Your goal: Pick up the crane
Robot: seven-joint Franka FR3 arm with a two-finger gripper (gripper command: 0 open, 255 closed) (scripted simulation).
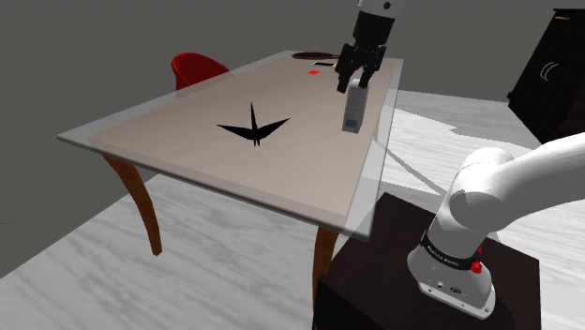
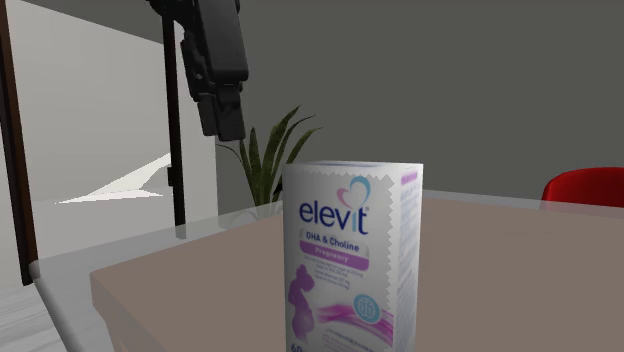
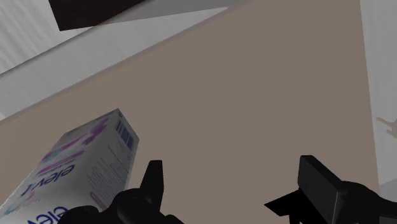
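TABLETOP, ROBOT RIG: A black folded crane (image 1: 253, 126) lies near the ctr of a beige-topped table (image 1: 169, 141), wings spread and one point standing up. The robot's black gripper (image 1: 354, 86) hangs over the tabletop's far-right part in the shoulder view. The crane sits well apart from the gripper, down and to the left of it in that view, w/ bare tabletop btwn them.

Just below the gripper in the shoulder view stands a white box (image 1: 352, 112), upright, near the table's right edge.

Second exterior view, from close by at approx. table level: the box (image 2: 350, 255), printed "elevit" w/ purple and pink artwork, stands in the foreground. The gripper (image 2: 222, 118) hangs up and to the left of it, clear of its top.

Wrist view: the two fingers (image 3: 154, 183) stand apart w/ the tabletop (image 3: 254, 95) showing btwn them. The box (image 3: 83, 159) is just outside one finger, not clasped.

Also in frame:
- A red chair (image 1: 195, 67) at the table's far side.
- A green plant (image 2: 275, 150) behind the table.
- A dark cabinet (image 1: 553, 70) at the shoulder view's upper right.
- A few small dark and red items (image 1: 317, 62) at the table's far end, too small to name.
- The white arm (image 1: 506, 192), rising from the dark stand (image 1: 375, 272) at the shoulder view's lower right.
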